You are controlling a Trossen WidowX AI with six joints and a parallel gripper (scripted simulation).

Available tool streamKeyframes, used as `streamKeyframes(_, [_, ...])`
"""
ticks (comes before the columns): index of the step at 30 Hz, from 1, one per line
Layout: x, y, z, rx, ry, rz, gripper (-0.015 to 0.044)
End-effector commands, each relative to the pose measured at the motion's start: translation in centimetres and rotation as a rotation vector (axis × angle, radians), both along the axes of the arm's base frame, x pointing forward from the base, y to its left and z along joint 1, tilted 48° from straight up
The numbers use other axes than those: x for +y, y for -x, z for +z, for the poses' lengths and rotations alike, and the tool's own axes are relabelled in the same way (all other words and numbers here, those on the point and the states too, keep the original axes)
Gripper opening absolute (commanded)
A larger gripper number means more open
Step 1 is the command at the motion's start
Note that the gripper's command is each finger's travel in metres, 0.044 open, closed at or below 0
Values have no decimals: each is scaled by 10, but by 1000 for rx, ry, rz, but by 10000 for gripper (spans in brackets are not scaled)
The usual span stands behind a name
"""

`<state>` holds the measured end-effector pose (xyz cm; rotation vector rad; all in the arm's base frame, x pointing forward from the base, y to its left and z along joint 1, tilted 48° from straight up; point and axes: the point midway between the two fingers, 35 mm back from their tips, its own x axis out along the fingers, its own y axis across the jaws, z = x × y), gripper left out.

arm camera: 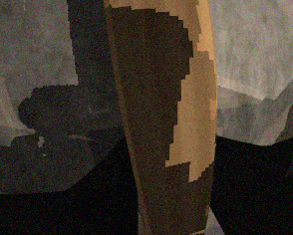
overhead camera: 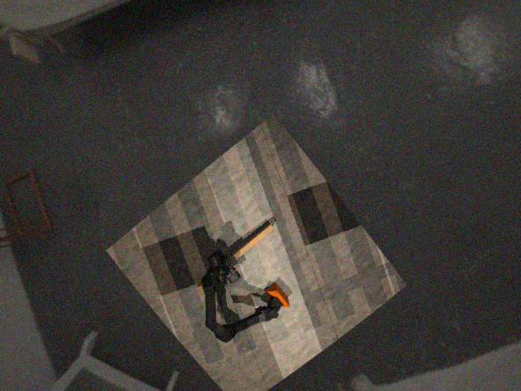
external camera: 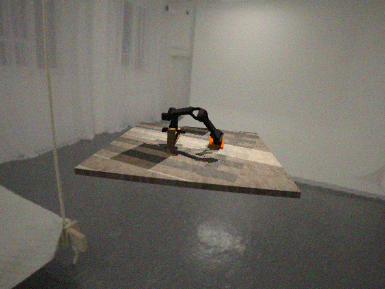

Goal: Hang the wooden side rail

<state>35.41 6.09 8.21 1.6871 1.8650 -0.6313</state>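
Note:
The wooden side rail (overhead camera: 254,241) (external camera: 177,138) (arm camera: 196,115) is light brown and runs from under the arm's wrist towards the upper right in the top view. My gripper (overhead camera: 226,262) (external camera: 174,131) (arm camera: 154,135) is shut on the rail. In the wrist view the rail passes between the black fingers, partly in shadow. The headboard post (external camera: 170,140) cannot be made out apart from the rail. The hooks, the slot and the pins cannot be made out. Whether the far end touches the table is unclear.
The table (overhead camera: 299,345) (external camera: 260,179) has patchwork planks with dark patches and shadows. The arm's orange base block (overhead camera: 284,298) (external camera: 211,142) stands to the right of the rail in the exterior view. The black arm (overhead camera: 211,304) (external camera: 182,111) arches over from it.

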Motion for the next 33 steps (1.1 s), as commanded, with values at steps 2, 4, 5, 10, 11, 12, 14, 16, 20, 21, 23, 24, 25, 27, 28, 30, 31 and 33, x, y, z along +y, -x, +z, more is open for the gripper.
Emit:
streamKeyframes(2, [-2,-1,7,-16,0,-10,0])
streamKeyframes(4, [-2,-1,7,-16,0,-10,0])
streamKeyframes(5, [-2,-1,7,-16,0,-10,0])
streamKeyframes(10, [-1,0,8,-16,0,-10,0])
streamKeyframes(11, [-1,0,8,-16,0,-10,0])
streamKeyframes(12, [-1,0,8,-16,0,-10,0])
streamKeyframes(14, [0,0,8,-16,0,-10,0])
streamKeyframes(16, [0,0,8,-16,0,-10,0])
streamKeyframes(20, [0,-1,8,-16,0,-10,0])
streamKeyframes(21, [0,-1,8,-16,0,-10,0])
streamKeyframes(23, [0,-1,8,-16,0,-10,0])
streamKeyframes(24, [0,-1,9,-16,0,-10,0])
streamKeyframes(25, [0,-1,9,-16,0,-10,0])
streamKeyframes(27, [0,-1,9,-16,0,-10,0])
streamKeyframes(28, [0,-2,9,-16,0,-10,0])
streamKeyframes(30, [0,-2,9,-16,0,-10,0])
streamKeyframes(31, [0,-2,9,-16,0,-10,0])
streamKeyframes(33, [0,-1,10,-16,0,-10,0])
